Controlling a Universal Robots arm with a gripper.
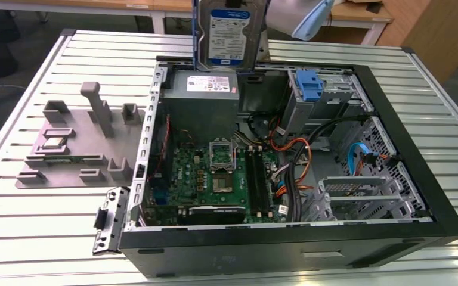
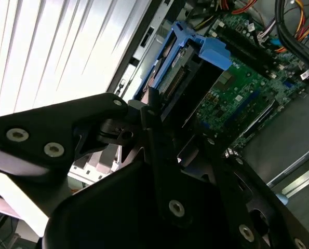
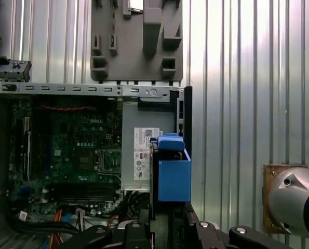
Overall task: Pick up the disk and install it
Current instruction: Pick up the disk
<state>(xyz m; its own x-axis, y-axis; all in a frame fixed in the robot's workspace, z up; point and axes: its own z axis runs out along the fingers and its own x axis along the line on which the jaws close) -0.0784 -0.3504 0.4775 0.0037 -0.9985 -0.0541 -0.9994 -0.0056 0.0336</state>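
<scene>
**Gripper [image 3: 170, 212] clamped on the disk [image 1: 229, 36], high over the open case [image 1: 293, 253]**

Black gripper links crowd the foreground in both wrist views. From my seat the jaws look closed on the blue frame around the disk, pinching it across its thickness, with nothing else in hand.

On the exterior view the disk hangs on end at twelve o'clock, label toward the camera. It is well above the case's far wall and over the grey power-supply box [image 1: 205, 95]. Inside the case, the blue latch [image 1: 309, 86] sits at one o'clock and the grey drive cage [image 1: 364, 193] at four o'clock. A tangle of cables [image 1: 293, 161] lies between them and the green circuit board [image 1: 213, 173]. The case rests on the slatted metal surface [image 1: 38, 238].

I judge this to be the carry: the disk is lifted but not yet seated. To do it well I would:

- keep the clamp firm on the plastic frame, since that frame could flex or slip;
- hold the disk square rather than letting it swing;
- stay high enough to clear the case's walls and those cables;
- move slowly, watching both wrist views for any tilt.
</scene>
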